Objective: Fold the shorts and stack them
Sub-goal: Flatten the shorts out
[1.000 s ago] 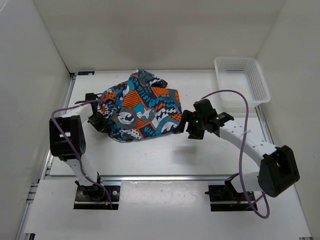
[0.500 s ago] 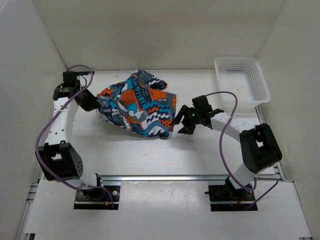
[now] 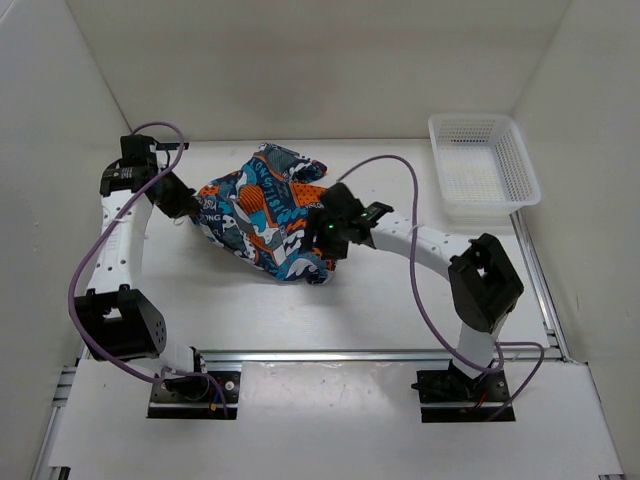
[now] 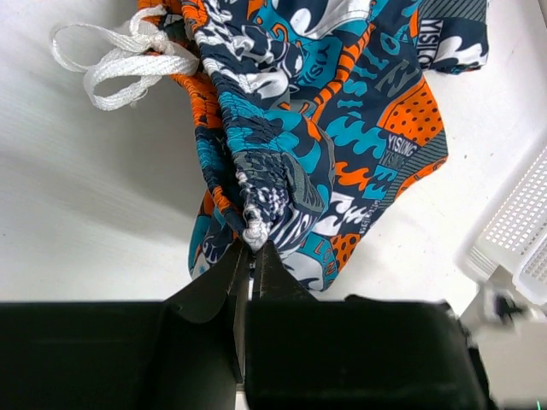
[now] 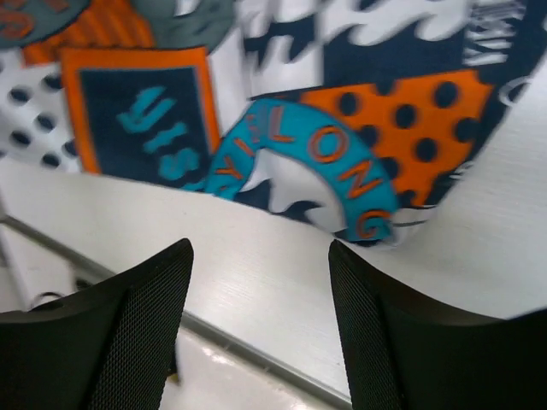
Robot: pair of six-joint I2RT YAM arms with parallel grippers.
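The shorts [image 3: 265,215] are crumpled and partly lifted off the worktop [image 3: 400,300], left of its middle and nearer the far edge than the near one. They are not folded flat: the cloth is bunched and creased, with its patchwork of blue, teal, orange, white and black showing lettering, dots and wave shapes. A white drawstring [image 4: 120,55] hangs looped from the gathered waistband.

The left pincer [image 4: 250,256] is clenched on a puckered bit of that elastic waistband, on the side of the shorts towards the left edge. The right pincer [image 5: 256,256] is released, its fingers [image 5: 145,299] spread with nothing between them, at the shorts' side towards the right edge, over a hem. A white mesh basket [image 3: 480,165] sits in the far right corner, well apart from the shorts.
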